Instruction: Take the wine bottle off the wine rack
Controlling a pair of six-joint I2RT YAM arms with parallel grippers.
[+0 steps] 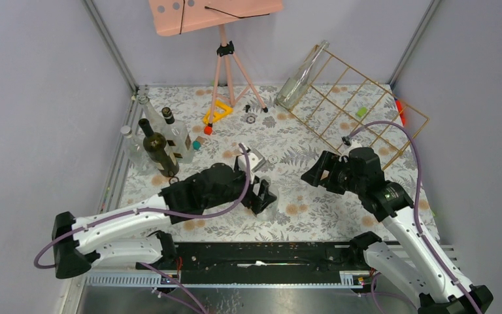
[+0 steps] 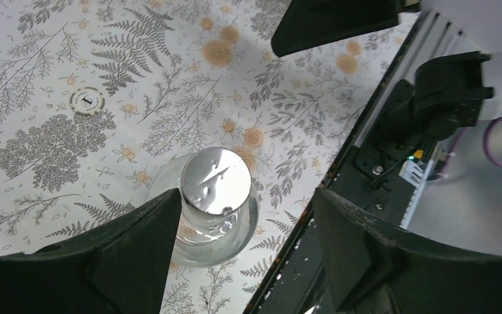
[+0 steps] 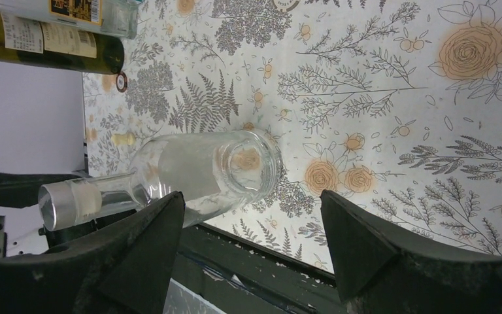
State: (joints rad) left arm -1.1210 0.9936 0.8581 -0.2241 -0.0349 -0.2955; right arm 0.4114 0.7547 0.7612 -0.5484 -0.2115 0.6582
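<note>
The left gripper (image 2: 245, 209) was held spread over a clear glass wine bottle (image 2: 216, 180) with a silver cap, stood upright on the floral-patterned table (image 2: 104, 65). The right gripper (image 3: 251, 196) was spread and empty nearby. Well behind, a second clear glass bottle (image 1: 302, 77) was leant on the slanted gold wire wine rack (image 1: 366, 111).

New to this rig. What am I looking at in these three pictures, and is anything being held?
Two robot arms are bolted at the table's near edge. The overhead view shows both; the other two pictures come from wrist cameras. On the table: a gold wire wine rack with a clear bottle resting on it, a cluster of bottles at left, a pink tripod stand. The left end effector stands open around an upright silver-capped bottle; the right end effector is open and empty.
</note>
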